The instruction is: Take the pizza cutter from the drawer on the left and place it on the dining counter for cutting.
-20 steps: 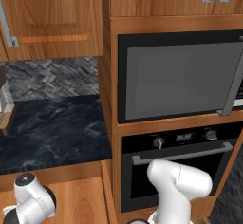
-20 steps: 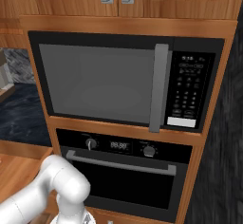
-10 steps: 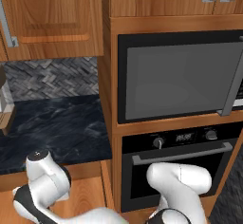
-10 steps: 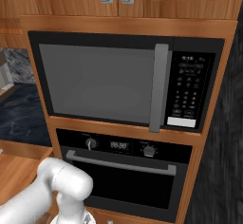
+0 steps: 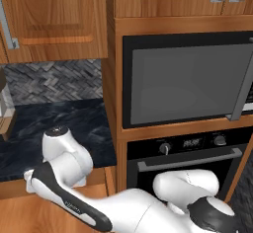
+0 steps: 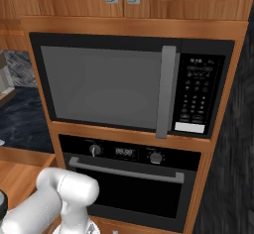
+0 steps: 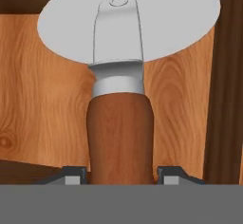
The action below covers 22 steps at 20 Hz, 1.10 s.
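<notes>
Up and rightward since a second ago for the arm's white wrist (image 5: 64, 148) in the left base view, from the lower left corner to just in front of the short black counter (image 5: 29, 128). No shift of the cabinetry behind it, so no drive of the base; looks like a lift or reorientation of the hand below.

Nearest in the hand view: gripper (image 7: 121, 178) pinching the pizza cutter (image 7: 118, 90) low on its brown wooden handle, one dark finger tip (image 7: 73, 178) hard against each side. Held by the handle and not the wheel, likely because the thick round grip fills the jaws, while the thin disc gives them little to clamp on. Points straight away from the hand, steel collar and fork next, round grey blade at the far end, well clear of the fingers.

Beyond the cutter: pale wood of the drawer (image 7: 42, 99) floor, with a darker wall along the right and the far edge. Cannot tell whether the cutter rests on that floor or hangs just above it.

Farther off in the base views: microwave (image 5: 188, 79) over oven (image 6: 129, 178), to the right of the short counter and untouched. Remaining, by judgement: raise the cutter clear of the drawer walls without snagging the blade, then carry to the dining counter.
</notes>
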### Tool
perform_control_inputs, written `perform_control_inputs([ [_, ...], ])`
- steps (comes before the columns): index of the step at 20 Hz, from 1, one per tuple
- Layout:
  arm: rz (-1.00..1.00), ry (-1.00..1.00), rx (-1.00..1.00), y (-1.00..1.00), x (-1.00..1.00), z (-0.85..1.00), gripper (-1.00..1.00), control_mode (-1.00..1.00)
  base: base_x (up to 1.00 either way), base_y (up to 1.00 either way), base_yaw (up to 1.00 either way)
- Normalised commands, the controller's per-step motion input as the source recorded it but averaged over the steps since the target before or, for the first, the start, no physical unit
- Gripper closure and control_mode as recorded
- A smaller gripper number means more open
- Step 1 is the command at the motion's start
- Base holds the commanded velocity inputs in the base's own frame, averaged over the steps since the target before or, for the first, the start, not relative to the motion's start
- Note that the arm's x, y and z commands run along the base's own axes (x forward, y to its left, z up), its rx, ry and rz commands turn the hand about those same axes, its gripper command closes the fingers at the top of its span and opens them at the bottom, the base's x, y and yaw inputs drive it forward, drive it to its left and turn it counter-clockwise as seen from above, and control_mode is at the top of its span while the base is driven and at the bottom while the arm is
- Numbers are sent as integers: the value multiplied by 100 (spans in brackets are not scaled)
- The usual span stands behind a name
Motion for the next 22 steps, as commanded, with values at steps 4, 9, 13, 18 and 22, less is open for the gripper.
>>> perform_control_inputs([
  [4,0,0,0,-71,-7,54,100,-100,0,0,0],
  [9,0,0,0,-97,0,27,100,-100,0,0,0],
  [13,0,-5,2,-99,-5,40,100,-100,0,0,0],
  [18,0,-13,2,-99,-23,36,100,-100,0,0,0],
  [22,0,-6,2,-100,-5,13,100,-100,0,0,0],
])
